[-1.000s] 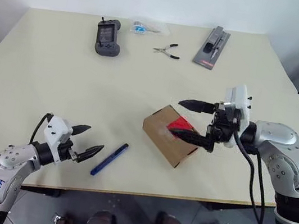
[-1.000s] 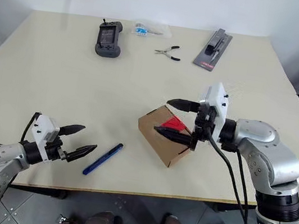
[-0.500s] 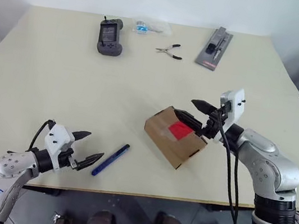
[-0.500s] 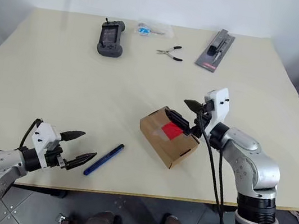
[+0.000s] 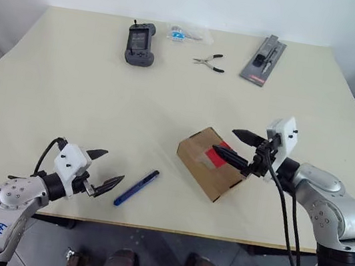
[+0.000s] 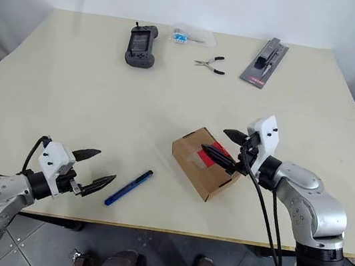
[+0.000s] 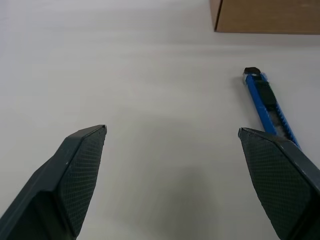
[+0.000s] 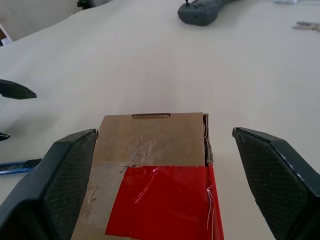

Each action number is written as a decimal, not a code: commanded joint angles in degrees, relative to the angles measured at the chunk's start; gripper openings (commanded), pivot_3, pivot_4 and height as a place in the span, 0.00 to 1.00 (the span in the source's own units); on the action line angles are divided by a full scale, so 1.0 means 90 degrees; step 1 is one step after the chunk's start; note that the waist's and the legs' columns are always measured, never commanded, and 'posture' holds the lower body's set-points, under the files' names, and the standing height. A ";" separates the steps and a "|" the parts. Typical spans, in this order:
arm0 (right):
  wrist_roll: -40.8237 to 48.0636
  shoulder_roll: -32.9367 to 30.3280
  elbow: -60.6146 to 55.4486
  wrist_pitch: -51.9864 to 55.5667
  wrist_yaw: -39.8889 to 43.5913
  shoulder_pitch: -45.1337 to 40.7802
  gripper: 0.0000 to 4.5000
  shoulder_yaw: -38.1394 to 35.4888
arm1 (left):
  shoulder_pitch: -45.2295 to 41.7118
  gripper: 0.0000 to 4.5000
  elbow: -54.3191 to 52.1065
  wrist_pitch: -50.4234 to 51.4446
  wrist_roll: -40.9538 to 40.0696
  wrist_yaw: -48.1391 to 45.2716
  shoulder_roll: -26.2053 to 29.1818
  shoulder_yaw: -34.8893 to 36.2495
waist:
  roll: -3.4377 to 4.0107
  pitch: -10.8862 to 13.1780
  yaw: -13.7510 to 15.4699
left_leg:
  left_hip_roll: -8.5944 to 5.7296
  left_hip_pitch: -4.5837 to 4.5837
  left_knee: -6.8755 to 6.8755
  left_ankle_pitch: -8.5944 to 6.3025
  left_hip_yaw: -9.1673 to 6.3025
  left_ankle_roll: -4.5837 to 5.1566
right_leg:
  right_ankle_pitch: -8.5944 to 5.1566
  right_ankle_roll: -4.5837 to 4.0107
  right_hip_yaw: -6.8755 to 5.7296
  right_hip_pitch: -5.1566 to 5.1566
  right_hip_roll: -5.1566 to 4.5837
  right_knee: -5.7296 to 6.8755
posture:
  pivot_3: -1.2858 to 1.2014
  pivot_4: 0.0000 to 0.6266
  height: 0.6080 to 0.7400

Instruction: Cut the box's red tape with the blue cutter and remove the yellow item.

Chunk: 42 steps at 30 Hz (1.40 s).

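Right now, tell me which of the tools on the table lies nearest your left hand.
The blue cutter, lying just beside the open left hand. The pliers, packaged tool and grey handheld device sit along the table's far edge.

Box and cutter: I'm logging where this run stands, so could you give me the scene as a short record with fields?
box: shut, on the table, near the front edge
red tape: across the box's top seam, uncut
blue cutter: lying flat on the table, left of the box, not held
left gripper: open, beside the cutter, not touching it
right gripper: open, over the box's top at the tape
far edge: handheld controller, pliers, packaged tool
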 commanded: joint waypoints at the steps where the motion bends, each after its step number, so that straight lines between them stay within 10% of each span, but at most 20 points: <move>1: 0.0038 -0.0209 -0.0224 -0.0185 0.0157 0.0059 1.00 -0.0293 | 0.0066 1.00 -0.0277 -0.0184 0.0179 0.0099 0.0009 0.0026 | -0.0001 0.0001 -0.0080 | -0.0054 0.0007 -0.0037 0.0036 -0.0092 0.0006 | -0.0014 0.0022 -0.0076 0.0043 -0.0052 0.0006 | 0.52 0.24 1.00; 36: 0.0861 -0.1581 -0.1500 0.0022 0.1417 0.1180 1.00 -0.0723 | 0.0292 1.00 -0.0817 0.1159 0.0899 0.0662 -0.0440 -0.1778 | -0.0026 0.0023 0.0250 | -0.0081 0.0099 -0.0027 0.0059 0.0025 0.0013 | -0.0030 0.0042 0.0135 0.0027 -0.0039 -0.0002 | 0.52 0.24 1.00; 42: 0.0904 -0.1690 -0.1517 0.0005 0.1393 0.0977 1.00 -0.0669 | 0.0447 0.67 -0.0773 0.1599 0.0868 0.0563 -0.0108 -0.1616 | -0.0021 0.0020 0.0233 | -0.0077 0.0104 -0.0030 0.0055 0.0031 0.0012 | -0.0030 0.0042 0.0138 0.0027 -0.0036 -0.0004 | 0.52 0.24 1.00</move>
